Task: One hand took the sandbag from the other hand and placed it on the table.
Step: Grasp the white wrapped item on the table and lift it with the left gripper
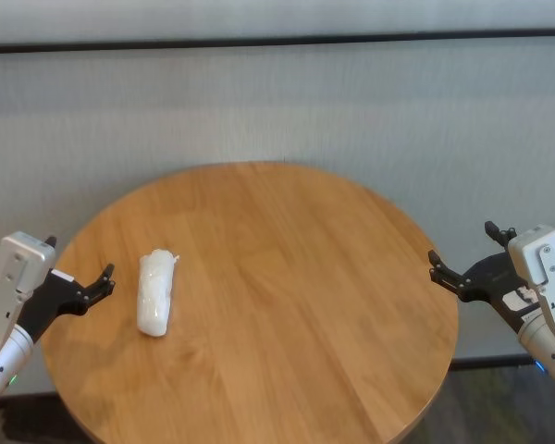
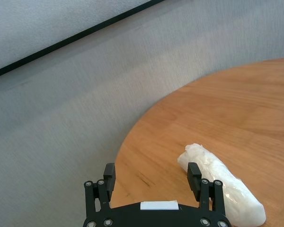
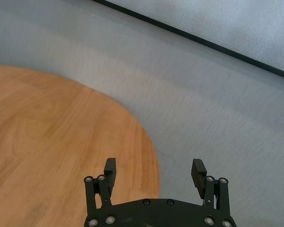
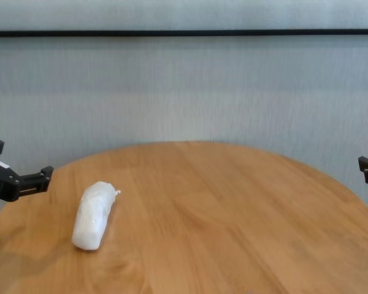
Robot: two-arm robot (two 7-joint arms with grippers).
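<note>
The sandbag [image 1: 156, 294], a lumpy white pouch in clear plastic, lies on the round wooden table [image 1: 296, 277] near its left side, with its knotted end pointing away from me. My left gripper [image 1: 79, 259] is open and empty and hovers at the table's left edge, just left of the sandbag and apart from it. In the left wrist view the sandbag [image 2: 222, 187] lies beside one finger of the left gripper [image 2: 151, 172]. My right gripper [image 1: 462, 245] is open and empty at the table's right edge; the right wrist view shows it [image 3: 154, 169] over the rim.
A grey wall with a dark horizontal strip [image 1: 277, 42] stands behind the table. The chest view shows the sandbag [image 4: 93, 214] on the table's left side and the left gripper [image 4: 21, 160] at the edge.
</note>
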